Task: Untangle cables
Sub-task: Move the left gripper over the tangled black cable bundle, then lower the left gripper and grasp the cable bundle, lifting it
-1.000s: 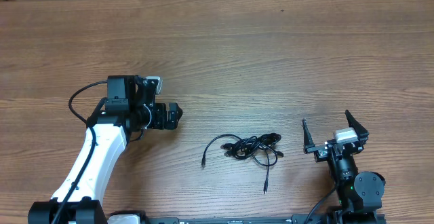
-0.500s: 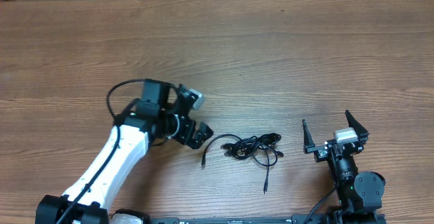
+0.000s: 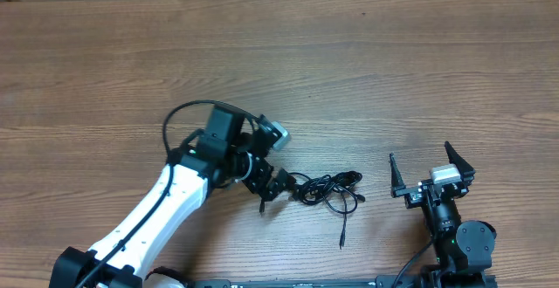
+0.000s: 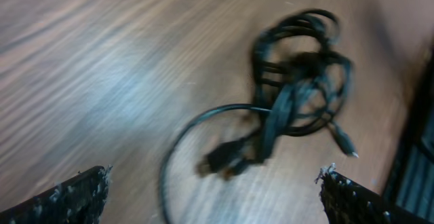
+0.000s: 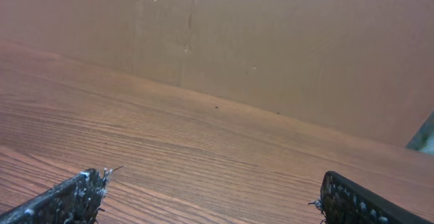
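Observation:
A tangle of thin black cables (image 3: 327, 188) lies on the wooden table near its front edge, with one loose plug end (image 3: 342, 241) trailing toward the front. In the left wrist view the knot of cables (image 4: 298, 88) is blurred, with a loop and plug ends just ahead of the jaws. My left gripper (image 3: 272, 183) is open and empty, right at the left edge of the tangle, and in its own view (image 4: 213, 197) its fingertips frame the loop. My right gripper (image 3: 428, 173) is open and empty, to the right of the tangle, apart from it.
The wooden table (image 3: 349, 70) spreads wide behind the cables. The right wrist view shows only table (image 5: 203, 156) and a brown wall (image 5: 271, 41) beyond it. The arm bases stand at the front edge.
My left arm has swung right and toward the front, from well left of the tangle to its left edge. The right arm and the cables have not moved.

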`<state>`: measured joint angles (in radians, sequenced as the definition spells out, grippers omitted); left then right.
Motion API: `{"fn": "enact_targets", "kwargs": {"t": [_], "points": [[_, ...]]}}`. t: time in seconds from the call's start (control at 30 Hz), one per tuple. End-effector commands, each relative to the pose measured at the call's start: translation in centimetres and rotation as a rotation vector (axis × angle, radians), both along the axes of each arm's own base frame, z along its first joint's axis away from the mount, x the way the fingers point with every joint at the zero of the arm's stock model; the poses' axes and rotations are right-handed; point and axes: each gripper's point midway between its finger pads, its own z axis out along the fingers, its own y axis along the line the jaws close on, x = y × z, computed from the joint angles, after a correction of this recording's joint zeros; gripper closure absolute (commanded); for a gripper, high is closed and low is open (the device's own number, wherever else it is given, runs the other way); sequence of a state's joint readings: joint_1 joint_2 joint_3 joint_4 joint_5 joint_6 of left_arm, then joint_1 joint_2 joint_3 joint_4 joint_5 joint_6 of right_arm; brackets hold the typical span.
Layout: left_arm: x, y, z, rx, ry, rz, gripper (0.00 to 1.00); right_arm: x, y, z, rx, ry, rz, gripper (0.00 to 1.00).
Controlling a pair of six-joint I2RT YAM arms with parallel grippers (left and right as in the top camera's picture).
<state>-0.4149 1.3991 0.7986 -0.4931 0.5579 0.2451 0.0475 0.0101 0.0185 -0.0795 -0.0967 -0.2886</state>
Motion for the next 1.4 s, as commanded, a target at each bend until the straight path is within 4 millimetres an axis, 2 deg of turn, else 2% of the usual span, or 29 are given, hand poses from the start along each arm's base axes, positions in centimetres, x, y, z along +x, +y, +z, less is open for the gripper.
{"fn": "enact_targets", "kwargs": {"t": [0.0,0.17,0.23,0.33,0.4,0.5,0.63,0.77,0.97,1.0,1.03,1.1,1.13,1.17,1.37], "points": [[-1.4,-2.5,0.9,-0.033,-0.048,-0.144,0.00,0.0,-0.1,-0.2,0.000,-0.001,-0.007,0.00],[-2.5,-4.1,1.1,-0.037,-0.069,-0.203,0.01,0.0,-0.1,-0.2,-0.001,-0.001,-0.007,0.00],[-2.1,-4.3,1.3,-0.047,-0.091,-0.205,0.10,0.0,-0.1,-0.2,-0.001,-0.001,-0.007,0.00],[-1.7,-4.6,1.2,-0.052,-0.119,-0.221,0.12,0.0,-0.1,-0.2,-0.001,-0.001,-0.007,0.00],[-1.4,-4.8,0.7,-0.049,-0.129,-0.233,0.12,0.0,-0.1,-0.2,0.000,-0.001,-0.007,0.00],[-1.3,-4.9,-1.0,-0.034,-0.092,-0.239,0.17,0.0,-0.1,-0.2,-0.001,-0.001,-0.007,0.00],[-1.8,-5.6,-2.6,-0.062,-0.025,-0.263,0.32,0.0,-0.1,-0.2,-0.001,-0.001,-0.007,0.00],[-2.2,-6.2,-3.3,-0.104,0.019,-0.288,0.42,0.0,-0.1,-0.2,0.000,-0.001,-0.007,0.00],[-2.5,-6.2,-4.3,-0.094,0.050,-0.288,0.55,0.0,-0.1,-0.2,-0.001,-0.001,-0.007,0.00],[-2.5,-6.2,-4.3,-0.093,0.052,-0.288,0.61,0.0,-0.1,-0.2,-0.001,-0.001,-0.007,0.00],[-2.5,-6.2,-4.3,-0.097,0.053,-0.289,0.72,0.0,-0.1,-0.2,-0.001,-0.001,-0.007,0.00],[-2.5,-6.2,-4.2,-0.100,0.054,-0.291,0.81,0.0,-0.1,-0.2,-0.001,-0.001,-0.007,0.00],[-2.5,-6.2,-4.2,-0.100,0.053,-0.291,0.92,0.0,-0.1,-0.2,-0.001,-0.001,-0.007,0.00],[-2.5,-6.2,-4.2,-0.100,0.053,-0.290,0.96,0.0,-0.1,-0.2,0.000,-0.001,-0.007,0.00],[-2.7,-7.0,-3.2,-0.165,0.069,-0.298,0.96,0.0,-0.1,-0.2,-0.001,-0.001,-0.007,0.00]]}}
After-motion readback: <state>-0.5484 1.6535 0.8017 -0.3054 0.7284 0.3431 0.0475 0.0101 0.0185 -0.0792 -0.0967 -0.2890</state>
